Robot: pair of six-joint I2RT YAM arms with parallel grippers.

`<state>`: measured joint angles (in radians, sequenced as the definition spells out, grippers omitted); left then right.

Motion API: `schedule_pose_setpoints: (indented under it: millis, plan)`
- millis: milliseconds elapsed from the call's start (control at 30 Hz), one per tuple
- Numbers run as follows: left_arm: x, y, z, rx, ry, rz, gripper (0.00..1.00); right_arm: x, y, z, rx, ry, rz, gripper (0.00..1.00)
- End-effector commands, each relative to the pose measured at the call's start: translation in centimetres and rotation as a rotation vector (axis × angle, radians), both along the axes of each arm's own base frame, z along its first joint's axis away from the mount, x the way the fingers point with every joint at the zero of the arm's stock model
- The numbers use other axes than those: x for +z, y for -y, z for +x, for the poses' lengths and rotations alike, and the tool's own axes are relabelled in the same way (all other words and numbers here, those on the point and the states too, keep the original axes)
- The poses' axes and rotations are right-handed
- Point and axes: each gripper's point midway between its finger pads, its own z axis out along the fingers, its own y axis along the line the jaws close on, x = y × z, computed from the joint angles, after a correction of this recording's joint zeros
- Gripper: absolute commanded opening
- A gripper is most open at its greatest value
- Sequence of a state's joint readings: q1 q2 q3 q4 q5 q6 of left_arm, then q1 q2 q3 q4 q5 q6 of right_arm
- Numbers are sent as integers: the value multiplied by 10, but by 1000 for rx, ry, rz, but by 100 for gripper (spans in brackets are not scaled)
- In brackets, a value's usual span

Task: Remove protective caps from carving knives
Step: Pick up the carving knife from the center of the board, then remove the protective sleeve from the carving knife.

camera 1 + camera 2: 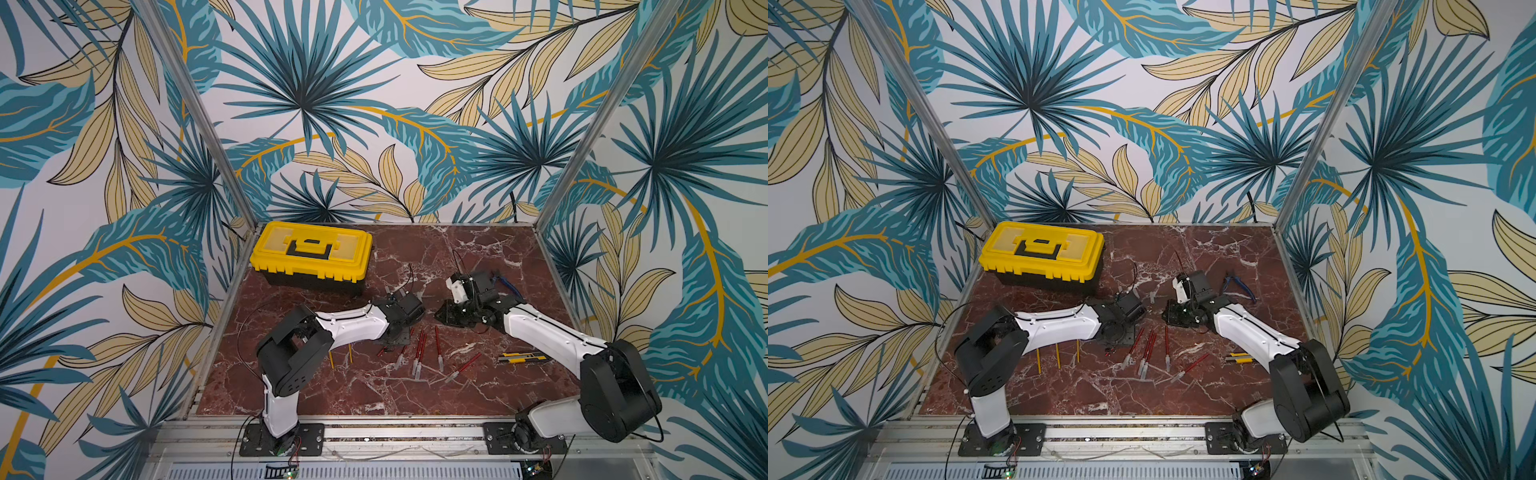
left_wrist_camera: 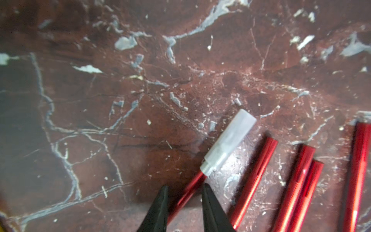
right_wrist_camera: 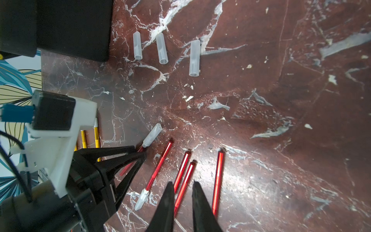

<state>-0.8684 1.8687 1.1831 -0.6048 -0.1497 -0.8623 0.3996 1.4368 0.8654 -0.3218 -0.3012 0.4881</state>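
Note:
My left gripper (image 2: 183, 187) is open around the red handle of a carving knife (image 2: 192, 181), just behind its translucent protective cap (image 2: 228, 140), low over the marble. The right wrist view shows the same fingertips (image 3: 143, 154) around that handle below the cap (image 3: 152, 134). Several more red knives (image 3: 217, 176) lie beside it, one with its cap (image 3: 141, 200) on. Three loose caps (image 3: 162, 48) lie farther back. Yellow-handled knives (image 1: 1057, 357) show under the left arm. My right gripper (image 3: 181, 184) hovers above the red knives, its jaws slightly apart and holding nothing.
A yellow toolbox (image 1: 311, 253) stands at the back left. A yellow-and-black utility knife (image 1: 521, 358) lies by the right arm, and blue-handled pliers (image 1: 505, 282) lie behind the right wrist. Patterned walls with metal posts enclose the marble table (image 1: 374, 395).

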Motion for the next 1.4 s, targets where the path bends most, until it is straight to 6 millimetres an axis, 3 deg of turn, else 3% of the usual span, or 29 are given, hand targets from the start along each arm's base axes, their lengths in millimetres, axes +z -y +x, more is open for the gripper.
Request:
schedule_pose_setpoints:
  millis: [0,267,400,600,833,900,1167,1367]
  plan:
    - [-11,-1,-1,-2,-19,-3,26,-12,1,-5,-9,-35,3,20]
    - [-19,0,-1,-11,-35,-3,13,-12,-2,-4,-11,-42,25,20]
    - [-14,-2,1,-19,-26,-10,11,-10,-6,-1,-13,-40,50,20]
    - [24,3,9,-53,47,-72,5,0,-20,0,10,-42,134,21]
    - [81,13,14,-153,163,-163,0,32,-42,4,48,-5,292,46]
    - [93,15,13,-172,185,-193,0,42,-50,5,71,-1,337,48]
    - [121,25,4,-222,213,-304,0,57,-65,16,98,16,379,48]
    - [124,24,3,-224,218,-308,0,65,-82,23,120,22,411,46]
